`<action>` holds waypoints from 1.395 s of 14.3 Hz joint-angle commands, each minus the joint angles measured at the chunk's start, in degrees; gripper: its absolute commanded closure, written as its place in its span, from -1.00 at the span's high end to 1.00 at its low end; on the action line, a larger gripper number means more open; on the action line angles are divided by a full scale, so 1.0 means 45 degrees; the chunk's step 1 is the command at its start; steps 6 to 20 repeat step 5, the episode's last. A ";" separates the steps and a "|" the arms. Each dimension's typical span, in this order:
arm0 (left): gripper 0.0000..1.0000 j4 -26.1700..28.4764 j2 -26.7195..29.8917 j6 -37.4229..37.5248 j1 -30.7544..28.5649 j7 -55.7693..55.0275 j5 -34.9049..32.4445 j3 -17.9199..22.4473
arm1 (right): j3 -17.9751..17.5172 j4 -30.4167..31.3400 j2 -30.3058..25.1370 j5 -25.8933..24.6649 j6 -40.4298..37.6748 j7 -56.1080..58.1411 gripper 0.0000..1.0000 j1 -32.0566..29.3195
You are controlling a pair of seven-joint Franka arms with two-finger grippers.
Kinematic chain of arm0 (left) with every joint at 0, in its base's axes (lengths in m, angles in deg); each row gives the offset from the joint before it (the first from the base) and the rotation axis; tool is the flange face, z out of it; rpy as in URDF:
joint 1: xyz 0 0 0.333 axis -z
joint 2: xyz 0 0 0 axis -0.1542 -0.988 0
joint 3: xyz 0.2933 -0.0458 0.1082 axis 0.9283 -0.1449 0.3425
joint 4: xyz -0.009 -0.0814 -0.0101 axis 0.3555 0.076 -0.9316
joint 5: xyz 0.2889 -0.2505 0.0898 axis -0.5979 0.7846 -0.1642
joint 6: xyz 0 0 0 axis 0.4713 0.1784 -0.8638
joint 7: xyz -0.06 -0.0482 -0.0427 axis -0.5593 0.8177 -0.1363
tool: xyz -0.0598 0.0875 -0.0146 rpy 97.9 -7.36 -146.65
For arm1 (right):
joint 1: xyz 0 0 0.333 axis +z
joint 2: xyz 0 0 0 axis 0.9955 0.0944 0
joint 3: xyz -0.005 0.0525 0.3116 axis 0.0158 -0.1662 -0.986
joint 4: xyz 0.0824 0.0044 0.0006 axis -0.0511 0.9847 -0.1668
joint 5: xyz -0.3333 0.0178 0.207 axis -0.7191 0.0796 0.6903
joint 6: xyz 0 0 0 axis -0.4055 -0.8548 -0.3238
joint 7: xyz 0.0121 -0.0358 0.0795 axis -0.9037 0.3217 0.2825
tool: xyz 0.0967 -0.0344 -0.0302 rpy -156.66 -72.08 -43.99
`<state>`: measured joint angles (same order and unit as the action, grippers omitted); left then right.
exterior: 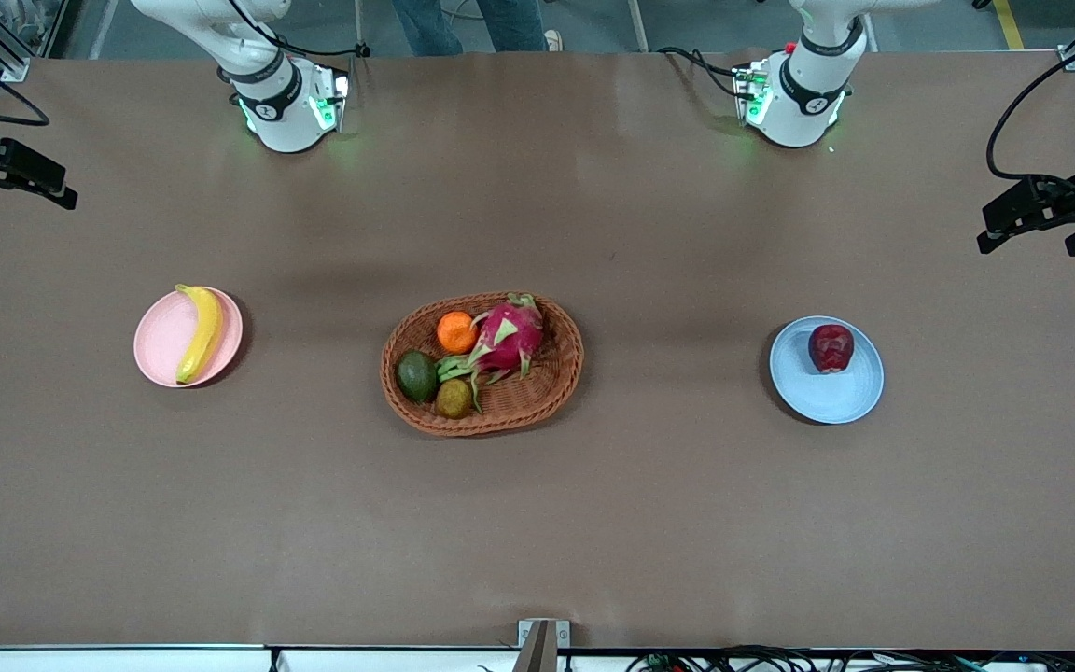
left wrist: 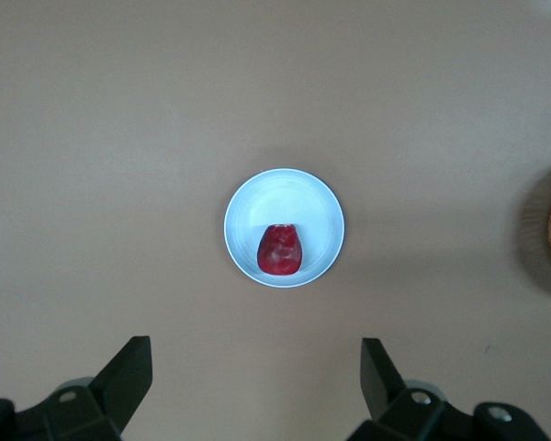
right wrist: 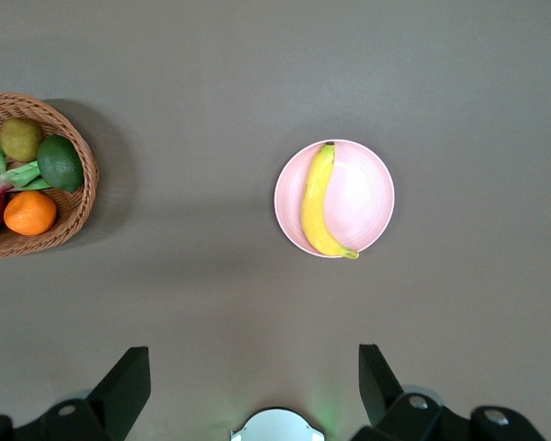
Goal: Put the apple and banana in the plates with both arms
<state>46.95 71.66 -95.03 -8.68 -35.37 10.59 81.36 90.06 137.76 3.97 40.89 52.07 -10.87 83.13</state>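
Note:
The dark-red apple (exterior: 830, 347) sits in the pale blue plate (exterior: 827, 397) toward the left arm's end of the table. In the left wrist view the apple (left wrist: 280, 251) lies in that plate (left wrist: 285, 197). The yellow banana (exterior: 201, 331) lies across the pale pink plate (exterior: 157, 345) toward the right arm's end; it also shows in the right wrist view (right wrist: 316, 202) on its plate (right wrist: 363, 197). My left gripper (left wrist: 254, 354) (exterior: 1026, 245) is open and empty, high over the table. My right gripper (right wrist: 253, 358) (exterior: 29, 201) is open and empty, equally high.
An oval brown wicker basket (exterior: 556, 373) stands mid-table between the plates. It holds a pink dragon fruit (exterior: 508, 334), an orange (exterior: 455, 331), a green fruit (exterior: 416, 375) and a small yellow-green fruit (exterior: 453, 399). Both arm bases stand along the table's edge farthest from the front camera.

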 commanded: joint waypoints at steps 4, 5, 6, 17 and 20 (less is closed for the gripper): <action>1.00 -0.0127 0.0094 0.0241 0.0095 -0.0152 0.0110 0.0027 | -0.0022 0.0318 -0.0308 -0.0178 0.0060 0.0063 1.00 0.0030; 1.00 -0.0127 0.0094 0.0241 0.0095 -0.0152 0.0110 0.0027 | -0.0042 0.0318 -0.0308 -0.0178 0.0060 0.0063 1.00 0.0030; 1.00 -0.0127 0.0094 0.0241 0.0095 -0.0152 0.0110 0.0027 | -0.0042 0.0318 -0.0308 -0.0178 0.0060 0.0063 1.00 0.0030; 1.00 -0.0127 0.0094 0.0241 0.0095 -0.0152 0.0110 0.0027 | -0.0042 0.0318 -0.0308 -0.0178 0.0060 0.0063 1.00 0.0030; 1.00 -0.0127 0.0094 0.0241 0.0095 -0.0152 0.0110 0.0027 | -0.0042 0.0318 -0.0308 -0.0178 0.0060 0.0063 1.00 0.0030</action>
